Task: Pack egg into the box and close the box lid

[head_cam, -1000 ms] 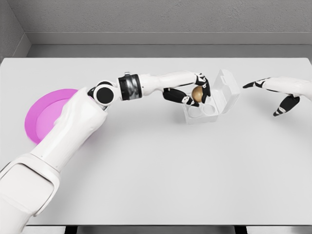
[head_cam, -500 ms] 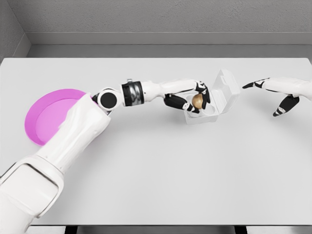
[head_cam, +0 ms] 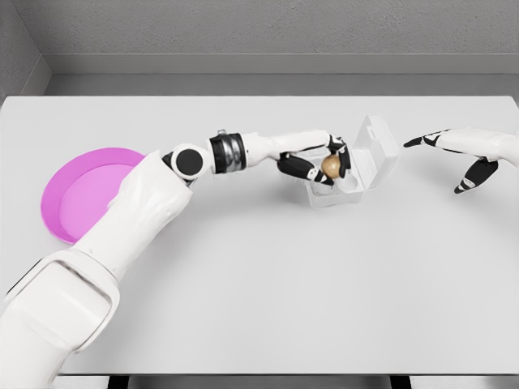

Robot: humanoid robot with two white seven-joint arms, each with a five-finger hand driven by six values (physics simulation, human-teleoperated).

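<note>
In the last second the left hand (head_cam: 318, 164) has come lower and a little nearer to the box (head_cam: 347, 180), and the left arm has stretched further out over the table (head_cam: 268, 284), so that the elbow now lies more to the right than before. The egg (head_cam: 331, 166) is held between the curled dark fingers (head_cam: 296, 168) of this hand, and it sits now just over the far part of the open box, almost at the level of the rim. Whether it touches the tray already cannot be told from the head view. This suggests that the placing step is nearly at its end: the hand probably needs only to lower a bit more and then let go. The lid (head_cam: 378, 148) stands up and tilted back at the far right side of the box, so the closing is not yet done. The right hand (head_cam: 462, 158) hangs above the table at the right, well apart from the box, with its fingers spread and holding nothing; it has not moved in this second. It is on the lid's side, so it seems well placed to push the lid down later. A pink plate (head_cam: 69, 198) lies at the left of the table, partly hidden behind the left arm, far from the work. Nothing stands between the egg and the box; the only concern is that the left fingers are inside the opening and must leave before the lid can come down.
</note>
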